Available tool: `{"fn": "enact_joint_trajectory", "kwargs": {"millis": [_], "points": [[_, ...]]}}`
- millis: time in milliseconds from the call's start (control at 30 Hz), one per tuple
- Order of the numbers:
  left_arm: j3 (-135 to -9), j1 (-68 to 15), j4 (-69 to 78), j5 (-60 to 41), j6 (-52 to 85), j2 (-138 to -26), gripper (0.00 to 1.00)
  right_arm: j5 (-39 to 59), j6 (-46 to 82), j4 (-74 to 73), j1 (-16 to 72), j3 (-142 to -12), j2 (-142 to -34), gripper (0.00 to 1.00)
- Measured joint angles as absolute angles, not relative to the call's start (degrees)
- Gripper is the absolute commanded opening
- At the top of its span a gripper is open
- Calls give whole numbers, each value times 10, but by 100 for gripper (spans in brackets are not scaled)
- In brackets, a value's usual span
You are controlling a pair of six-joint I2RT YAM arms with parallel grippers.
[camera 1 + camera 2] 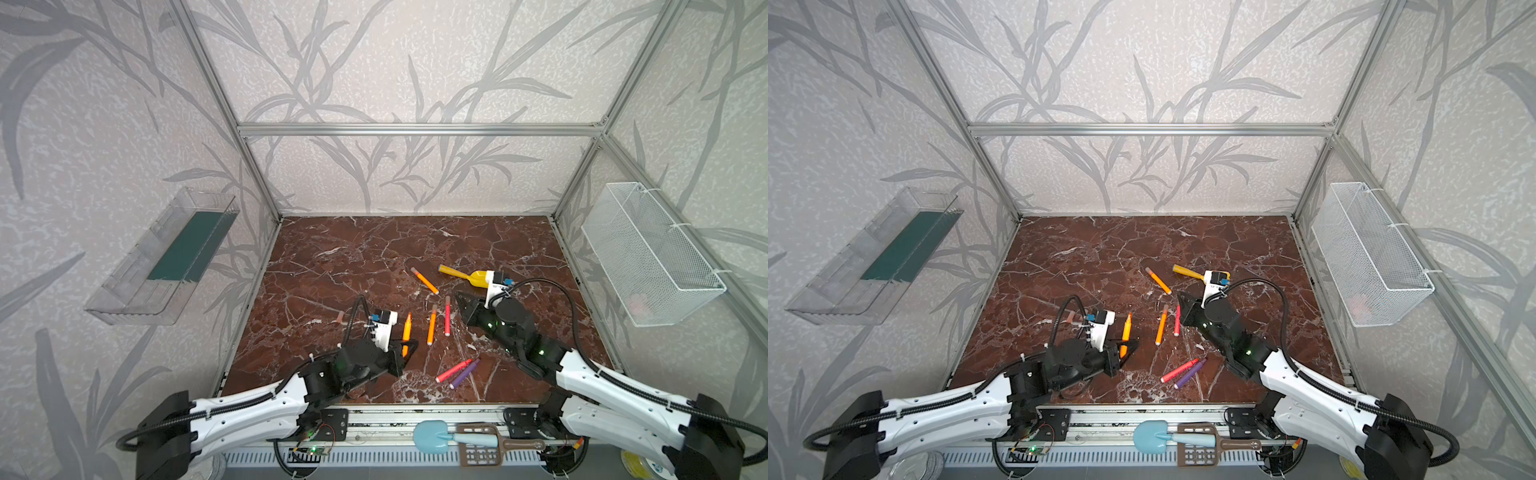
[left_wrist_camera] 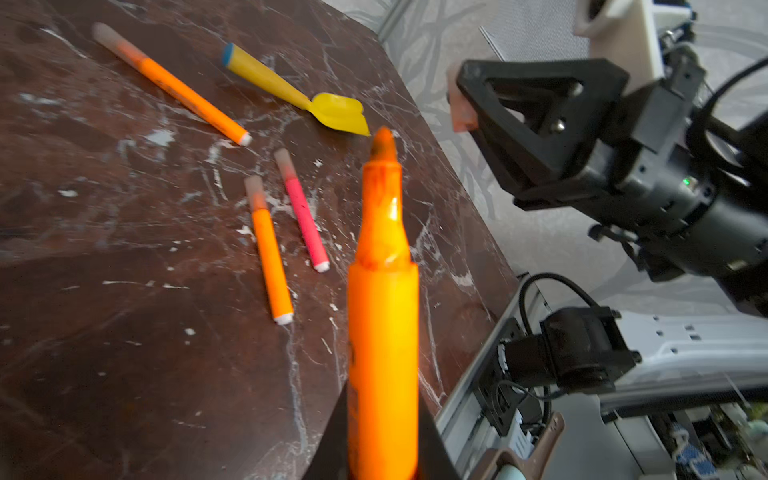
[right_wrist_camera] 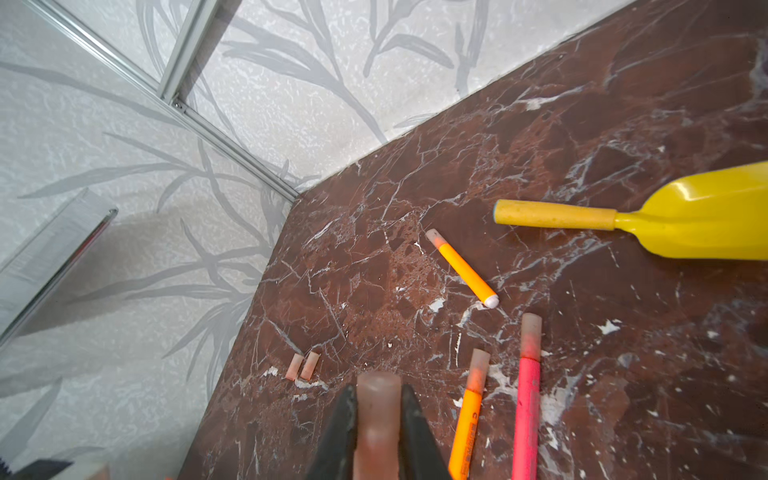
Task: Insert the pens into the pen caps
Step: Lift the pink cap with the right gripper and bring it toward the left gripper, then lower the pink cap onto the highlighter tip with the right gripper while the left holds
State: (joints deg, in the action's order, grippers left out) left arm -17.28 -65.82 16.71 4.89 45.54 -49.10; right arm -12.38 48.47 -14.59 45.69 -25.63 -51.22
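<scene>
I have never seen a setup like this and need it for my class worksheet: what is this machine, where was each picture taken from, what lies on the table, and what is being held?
Two robot arms work over a marble table. Two pictures look down from overhead; two come from cameras on the arms' wrists. The left gripper is shut on an uncapped orange pen; the right gripper is shut on a pen cap. Lying on the table: two capped orange pens, two red-pink pens, a purple pen, a yellow toy scoop and two loose caps.
</scene>
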Motion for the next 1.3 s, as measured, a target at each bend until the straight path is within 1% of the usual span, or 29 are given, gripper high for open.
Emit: {"fn": "enact_joint_trajectory", "kwargs": {"millis": [100, 233, 333, 433, 700, 900, 1300], "points": [[-183, -706, 215, 81, 445, -564, 0, -119, 509, -166, 457, -215, -475, 17], [-244, -748, 242, 107, 418, -676, 0, -114, 538, -193, 457, -187, -448, 17], [-286, -761, 272, 113, 403, -731, 0, -112, 552, -205, 457, -178, -434, 17], [-299, -763, 304, 118, 393, -763, 0, -109, 563, -209, 457, -174, -421, 17], [-300, -763, 326, 125, 385, -784, 0, -99, 582, -222, 457, -158, -399, 16], [-301, -763, 331, 130, 385, -797, 0, -67, 589, -232, 457, -157, -387, 16], [-310, -759, 332, 134, 384, -800, 0, -24, 598, -267, 457, -155, -413, 16]]}}
